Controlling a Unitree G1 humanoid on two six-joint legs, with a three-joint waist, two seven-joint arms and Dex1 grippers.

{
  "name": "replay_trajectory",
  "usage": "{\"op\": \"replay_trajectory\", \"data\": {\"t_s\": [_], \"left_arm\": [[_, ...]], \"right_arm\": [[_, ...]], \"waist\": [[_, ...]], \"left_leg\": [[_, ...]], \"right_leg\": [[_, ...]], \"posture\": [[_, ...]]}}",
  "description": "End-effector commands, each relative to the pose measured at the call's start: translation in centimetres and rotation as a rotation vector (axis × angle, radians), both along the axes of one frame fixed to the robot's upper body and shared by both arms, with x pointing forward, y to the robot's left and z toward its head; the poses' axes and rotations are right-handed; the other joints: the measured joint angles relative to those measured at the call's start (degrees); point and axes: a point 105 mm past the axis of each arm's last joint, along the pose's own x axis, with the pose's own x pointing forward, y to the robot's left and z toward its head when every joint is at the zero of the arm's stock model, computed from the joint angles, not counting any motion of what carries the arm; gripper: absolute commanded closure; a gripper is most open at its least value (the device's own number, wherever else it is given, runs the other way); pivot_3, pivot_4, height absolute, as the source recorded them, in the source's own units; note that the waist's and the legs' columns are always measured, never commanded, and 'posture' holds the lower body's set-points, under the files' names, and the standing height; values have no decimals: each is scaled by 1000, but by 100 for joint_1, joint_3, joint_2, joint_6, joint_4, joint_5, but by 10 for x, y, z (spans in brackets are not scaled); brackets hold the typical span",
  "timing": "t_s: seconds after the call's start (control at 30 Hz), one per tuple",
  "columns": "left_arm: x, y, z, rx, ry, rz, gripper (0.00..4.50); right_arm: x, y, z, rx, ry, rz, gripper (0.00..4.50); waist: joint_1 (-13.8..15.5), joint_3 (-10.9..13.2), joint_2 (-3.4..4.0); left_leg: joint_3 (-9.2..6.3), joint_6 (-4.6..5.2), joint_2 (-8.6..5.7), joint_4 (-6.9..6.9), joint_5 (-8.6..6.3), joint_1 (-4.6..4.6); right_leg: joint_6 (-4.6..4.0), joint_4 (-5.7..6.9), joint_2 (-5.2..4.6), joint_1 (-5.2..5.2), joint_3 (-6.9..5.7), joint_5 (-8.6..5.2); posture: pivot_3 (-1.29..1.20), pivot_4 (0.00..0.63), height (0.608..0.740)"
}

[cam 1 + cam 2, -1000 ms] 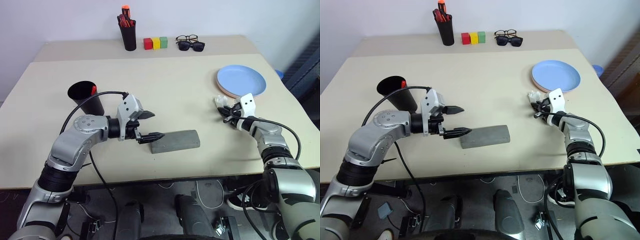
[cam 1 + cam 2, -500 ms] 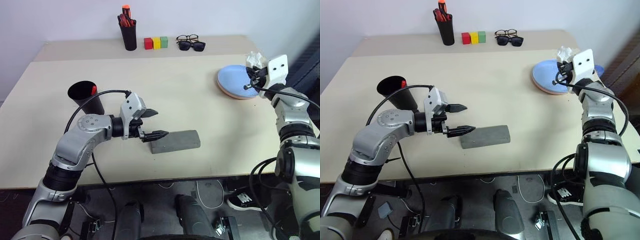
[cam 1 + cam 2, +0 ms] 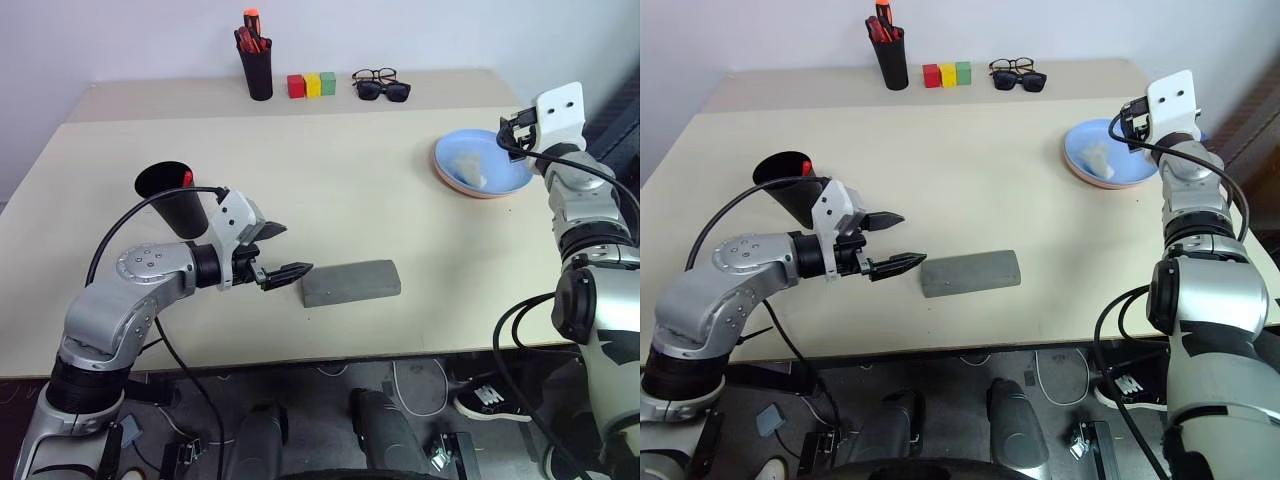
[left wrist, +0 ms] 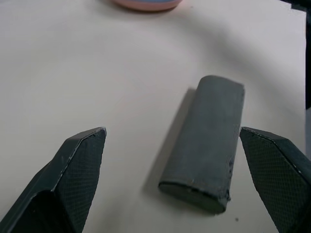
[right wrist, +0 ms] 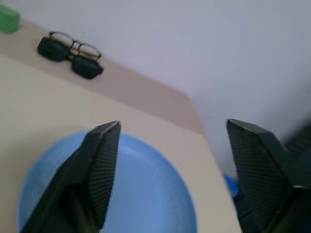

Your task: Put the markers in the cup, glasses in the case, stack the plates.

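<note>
The grey case (image 3: 351, 283) lies shut at the table's front middle. My left gripper (image 3: 296, 249) is open just left of the case's end and does not touch it; the left wrist view shows the case (image 4: 209, 141) ahead between the fingers. The black cup (image 3: 173, 198) stands to the left with a marker's red-orange cap (image 3: 187, 180) showing inside. The blue plate (image 3: 505, 178) is stacked on the pink plate (image 3: 455, 186) at the right, with a white crumpled wad (image 3: 470, 165) on it. My right gripper (image 3: 508, 138) hovers open and empty over the plates' far right rim. The glasses are in view.
At the back stand a black pen holder with red-orange pens (image 3: 257, 65), red, yellow and green blocks (image 3: 311, 86), and sunglasses beside black-framed spectacles (image 3: 380, 88). The table's right edge runs close past the plates.
My right gripper rose from the table to over the plates with the white wad, opened, and the wad now lies on the blue plate. My left gripper drew slightly back from the case.
</note>
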Motion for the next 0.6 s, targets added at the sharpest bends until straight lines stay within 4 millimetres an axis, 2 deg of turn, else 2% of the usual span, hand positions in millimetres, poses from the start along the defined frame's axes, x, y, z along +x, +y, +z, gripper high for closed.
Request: {"op": "replay_trajectory", "data": {"t_s": [0.03,0.1,0.2,0.33,0.43,0.6], "left_arm": [[-3,-1,10,-18,-38,-4,0],[-1,-4,9,-27,-38,-3,0],[2,-2,6,-69,-62,19,0],[9,5,-6,-82,-117,80,0],[5,6,-17,-76,-113,68,0],[2,11,-17,-134,-119,40,0]], "right_arm": [[-7,-7,25,-2,-92,17,1251],[-9,-7,19,0,-79,44,1251],[-17,0,0,-1,-42,191,1251],[-36,2,-23,-12,3,363,1251],[-66,-6,-42,-34,73,472,1251],[-125,-24,-60,-28,208,524,1251]], "waist": [[8,0,0],[5,0,0],[10,-1,-2],[10,-1,-1],[35,0,0],[86,-1,6]], "left_leg": [[0,0,0,0,0,0],[0,0,0,0,0,-1],[-1,0,0,-2,0,0],[0,0,0,-4,0,4],[0,0,0,-1,0,4],[0,0,-2,1,-1,2]], "right_leg": [[0,0,0,0,0,0],[0,-1,0,0,0,0],[2,-3,0,2,-2,1],[20,-7,0,7,-2,10],[16,-5,0,7,-1,9],[6,-6,-4,9,-3,-3]], "posture": [[0,150,740],[0,150,740],[0,150,740],[0,150,740],[0,150,740],[0,150,740]]}}
